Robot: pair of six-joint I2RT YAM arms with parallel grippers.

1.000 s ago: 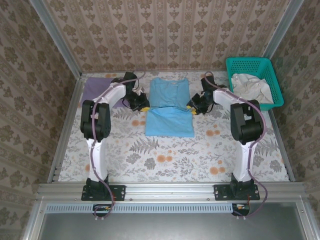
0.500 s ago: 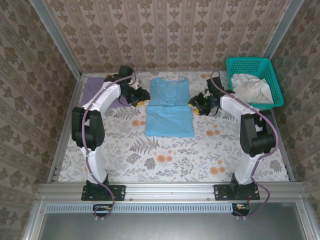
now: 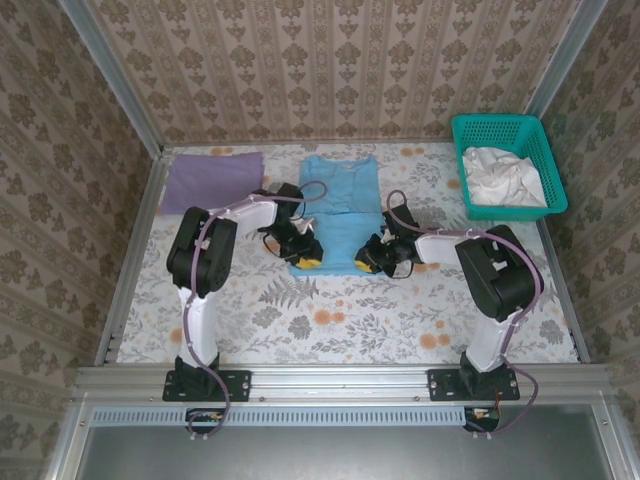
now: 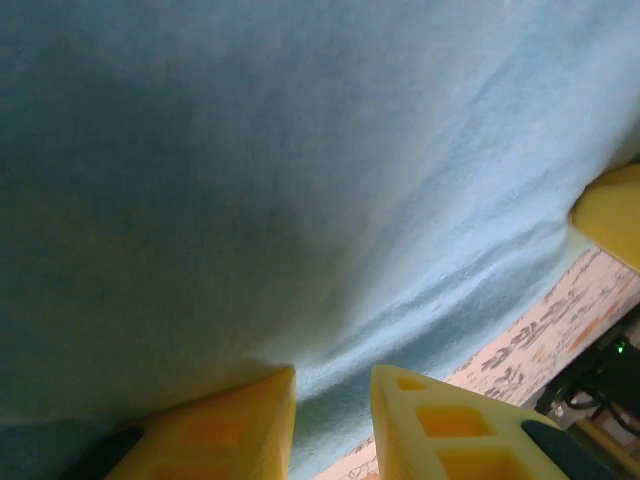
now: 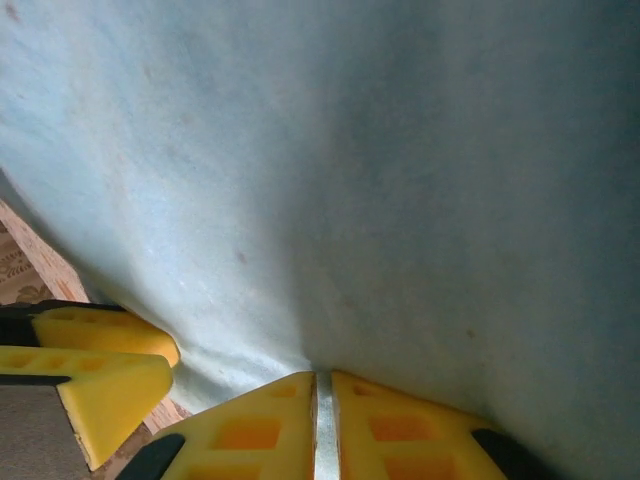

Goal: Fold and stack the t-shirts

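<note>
No readable text, labels, brands or numbers on anything in view.

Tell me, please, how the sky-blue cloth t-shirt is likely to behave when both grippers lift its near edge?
The sky-blue cloth t-shirt will probably drape and sag between the left gripper and right gripper, since it wrinkles at the pinch in the left wrist view. It looks thin, so likely light. The unheld layers may slide or unfold.

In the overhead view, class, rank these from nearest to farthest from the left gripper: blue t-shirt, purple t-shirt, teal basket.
1. Blue t-shirt: the left gripper sits at its near edge, mid-table.
2. Purple t-shirt: far left corner.
3. Teal basket: far right corner.
</note>
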